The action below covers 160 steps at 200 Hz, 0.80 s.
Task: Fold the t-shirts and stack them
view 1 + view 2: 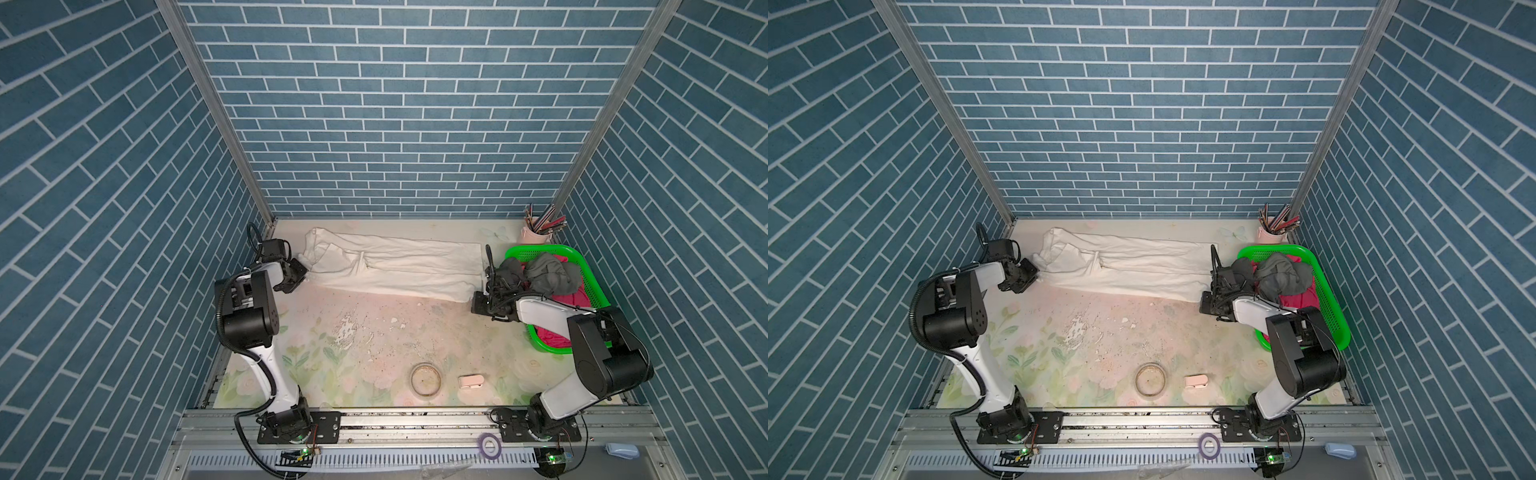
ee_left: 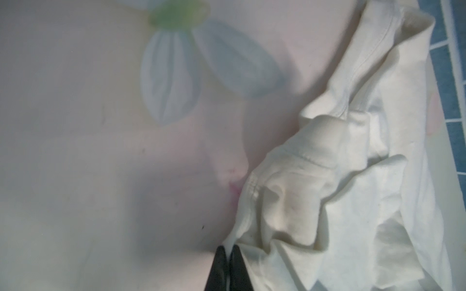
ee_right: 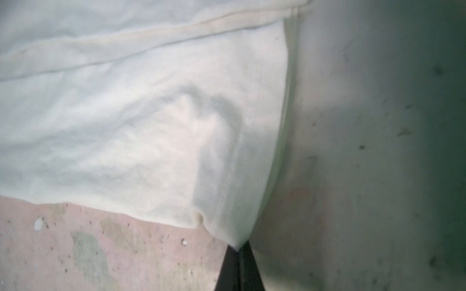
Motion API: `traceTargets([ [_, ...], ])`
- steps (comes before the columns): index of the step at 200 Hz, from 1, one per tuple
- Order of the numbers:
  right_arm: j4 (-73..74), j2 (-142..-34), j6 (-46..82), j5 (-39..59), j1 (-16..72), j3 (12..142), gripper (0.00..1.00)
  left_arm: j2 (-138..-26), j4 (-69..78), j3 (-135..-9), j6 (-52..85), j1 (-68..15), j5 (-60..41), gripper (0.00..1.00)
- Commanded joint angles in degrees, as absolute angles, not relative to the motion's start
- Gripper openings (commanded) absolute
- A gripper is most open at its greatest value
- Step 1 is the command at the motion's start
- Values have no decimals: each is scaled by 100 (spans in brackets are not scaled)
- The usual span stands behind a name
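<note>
Your bench fills the floor of the cell, its flowered top worn and speckled in the middle. Along its far side lies the white shirt, drawn out in a long, narrow band from left to right. Its left end is bunched and rumpled, its right end is flat and square, just beside the basket. That green basket sits at the right edge of the bench, and your right arm crosses over its near part. In it the grey shirt is heaped on top, with the magenta shirt showing under and behind it.

Now your tools. The left tool is down at the shirt's bunched end, jaws pinched tight together with a thin edge of white cloth caught between them. The right tool is at the near right corner, jaws closed just as tight on the tip of the hem.

Far right corner: a pink cup of pencils. Near edge: a ring, and beside it, apart from it, a small pink piece.
</note>
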State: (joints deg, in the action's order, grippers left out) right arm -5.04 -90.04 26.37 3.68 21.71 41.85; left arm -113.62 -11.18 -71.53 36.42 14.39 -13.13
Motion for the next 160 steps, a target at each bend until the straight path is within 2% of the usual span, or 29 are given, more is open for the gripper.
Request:
traceTargets([
  [1, -844, -8645, 2936, 229, 2579, 3928, 0, -11742, -1286, -7659, 3576, 1468, -1158, 0],
  [52, -1169, -8112, 3880, -52, 3955, 3706, 0, -12788, -1542, -9362, 3493, 1144, -1105, 0],
  [91, -1121, -8643, 4332, -48, 4867, 4043, 0, -13731, -2050, -10992, 3331, 859, -897, 0],
  [124, -1653, -9087, 4040, 108, 5169, 4713, 23, -14413, -2851, -12399, 3089, 703, -728, 0],
  [146, -2347, -8792, 3526, -147, 5135, 5315, 46, -14243, -3114, -12508, 2959, 736, -618, 0],
  [160, -2771, -8695, 3057, -147, 5006, 5821, 59, -13846, -3043, -12118, 2980, 807, -645, 28],
])
